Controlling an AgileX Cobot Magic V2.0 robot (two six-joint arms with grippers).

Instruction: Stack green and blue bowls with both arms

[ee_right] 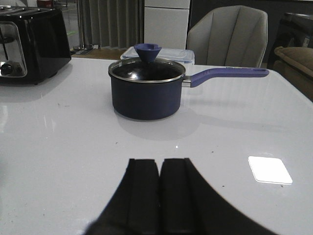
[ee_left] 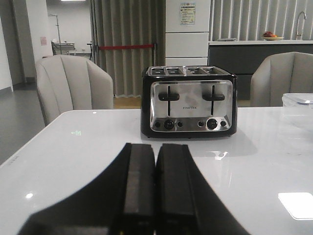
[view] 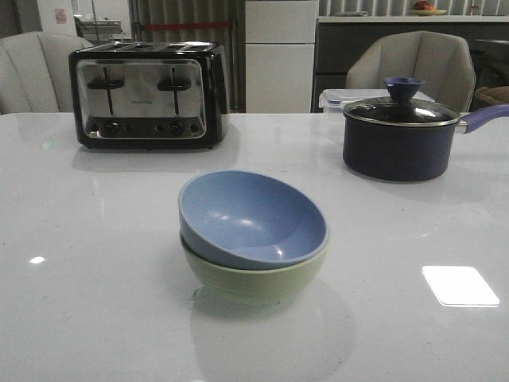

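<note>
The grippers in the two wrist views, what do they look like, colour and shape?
Each tool, the left tool and the right tool, is two plain matte black fingers, flat and blocky, flaring wider toward the base. No cables, markings or labels show. The arms are not visible in any view.

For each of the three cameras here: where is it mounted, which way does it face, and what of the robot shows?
Front: looks forward over the table at the blue bowl nested in the green bowl; no arm shows.
Left wrist: low, facing the toaster; shut left gripper shows.
Right wrist: low, facing the saucepan; shut right gripper shows.
Shared: toaster and saucepan both appear in the front view.
</note>
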